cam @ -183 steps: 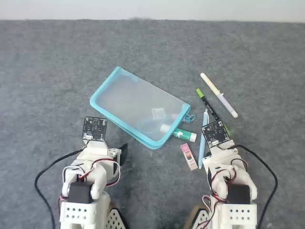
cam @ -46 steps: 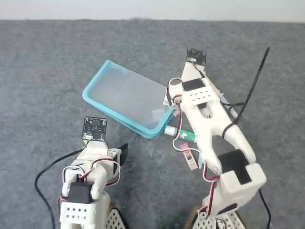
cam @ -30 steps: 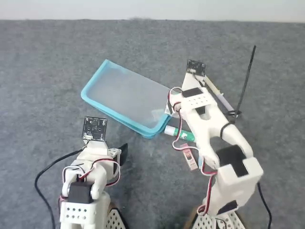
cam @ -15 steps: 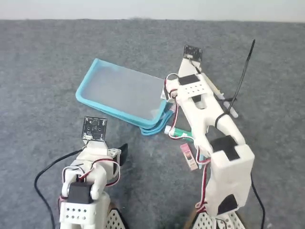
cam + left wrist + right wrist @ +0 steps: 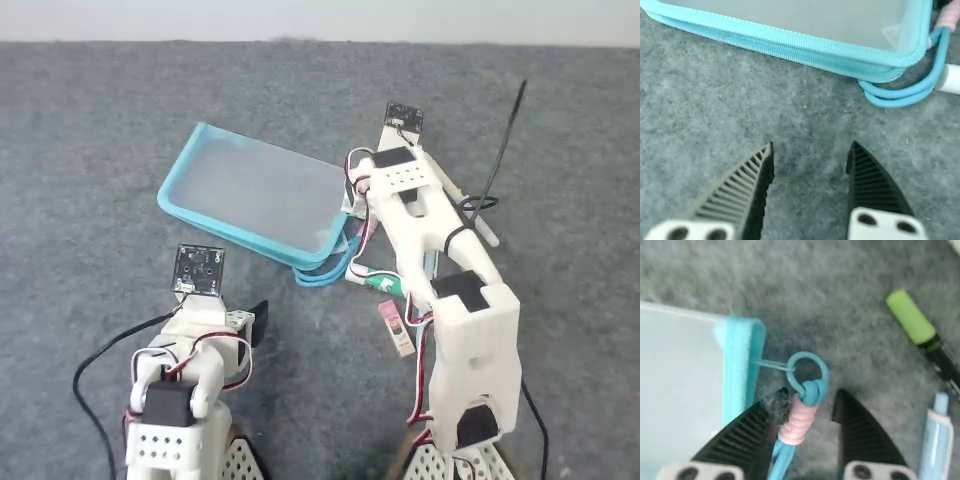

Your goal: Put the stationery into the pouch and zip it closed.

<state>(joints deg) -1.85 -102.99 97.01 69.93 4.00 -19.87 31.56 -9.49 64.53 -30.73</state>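
Sliding pouch (image 5: 255,195): dragged leftward across the counter (image 5: 100,120).
Right jaws: parted, straddling the pink zip pull (image 5: 799,425).
Left jaws: parted, empty.
Stationery: glue stick (image 5: 388,284) stayed outside; filling seemingly pending.

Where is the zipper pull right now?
In the right wrist view, the zipper pull lies between the open fingers of the right gripper, just off the pouch corner; the green marker lies farther off.
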